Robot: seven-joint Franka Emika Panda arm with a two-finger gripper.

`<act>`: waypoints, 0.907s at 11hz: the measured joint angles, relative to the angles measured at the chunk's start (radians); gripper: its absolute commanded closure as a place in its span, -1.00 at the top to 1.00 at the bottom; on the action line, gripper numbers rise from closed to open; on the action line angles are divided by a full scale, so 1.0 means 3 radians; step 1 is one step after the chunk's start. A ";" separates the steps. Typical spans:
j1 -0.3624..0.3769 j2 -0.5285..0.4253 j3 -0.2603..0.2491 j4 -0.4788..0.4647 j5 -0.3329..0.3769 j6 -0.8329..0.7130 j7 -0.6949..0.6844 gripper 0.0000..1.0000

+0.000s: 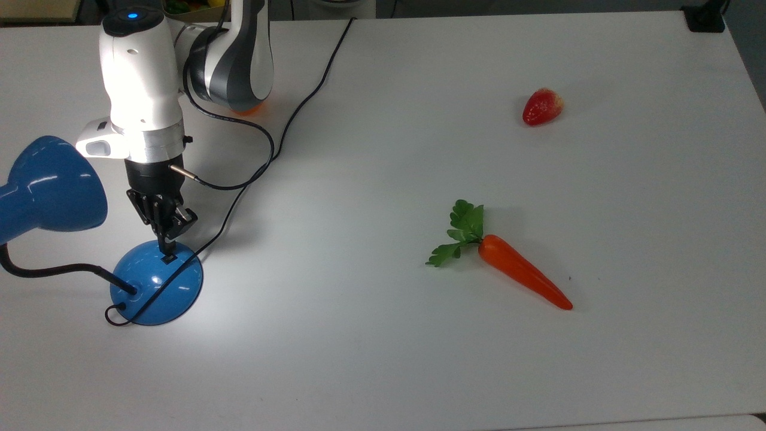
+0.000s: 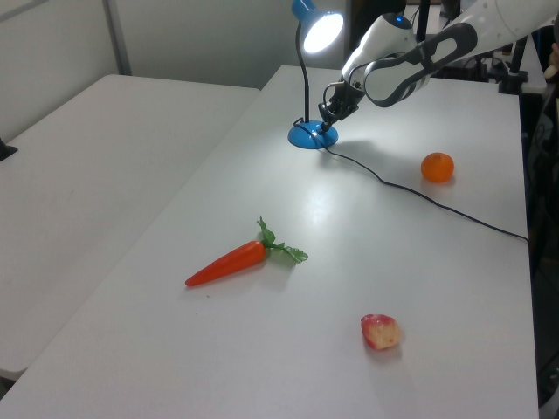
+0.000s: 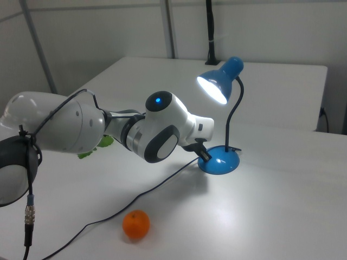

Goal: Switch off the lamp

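Top view, near to far. White matte table [image 1: 383,371], smooth, w/ a bright pool of light at the top view's near left. One lamp [image 1: 157,282]: glossy blue domed round base near the top view's left edge, small black switch [image 1: 168,259] on the dome's far side, black bendy neck arcing off to the top view's left, glossy blue cone shade at the left edge. Lamp was lit; bulb glowed white in the left view [image 2: 320,30] and the right view [image 3: 213,90]. Thin black cord [image 1: 287,126] ran from the base's near left, over the dome, then away to the table's far edge.

One end effector [image 1: 164,246], black, pointed down at a slant w/ fingers pinched together, nothing between them; tip sat right at the switch, contact looked made but couldn't tell for sure. Arm above it: glossy white shell, grey joint bands, silver wrist ring, blue indicator dot on top.

Mid-table, toward the top view's right: one plastic carrot [image 1: 522,278], smooth orange taper, crinkled green leaf top, lying flat, pointing near-right. Farther right & far: one strawberry [image 1: 542,106], red, dimpled, rounded. One orange [image 2: 437,167], round, matte; in the top view mostly hidden behind the arm, by the cord. All three well apart from the lamp.
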 measured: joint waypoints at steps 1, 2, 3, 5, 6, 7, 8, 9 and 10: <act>0.0002 0.0024 0.0000 0.0001 0.0000 0.0002 0.0000 -1.00; 0.0003 0.0032 0.0000 0.0005 0.0000 0.0011 0.0001 -1.00; 0.0003 0.0032 0.0000 0.0009 0.0000 0.0011 0.0001 -1.00; 0.0004 0.0033 -0.0001 0.0010 0.0000 0.0011 0.0001 -1.00; 0.0004 0.0033 -0.0001 0.0010 0.0000 0.0011 0.0001 -1.00; 0.0004 0.0034 -0.0001 0.0011 0.0000 0.0011 0.0001 -1.00; 0.0004 0.0036 -0.0001 0.0011 0.0000 0.0011 0.0001 -1.00; 0.0012 0.0052 -0.0001 0.0012 0.0000 0.0014 0.0001 -1.00; 0.0022 0.0059 -0.0003 0.0020 -0.0003 0.0027 0.0001 -1.00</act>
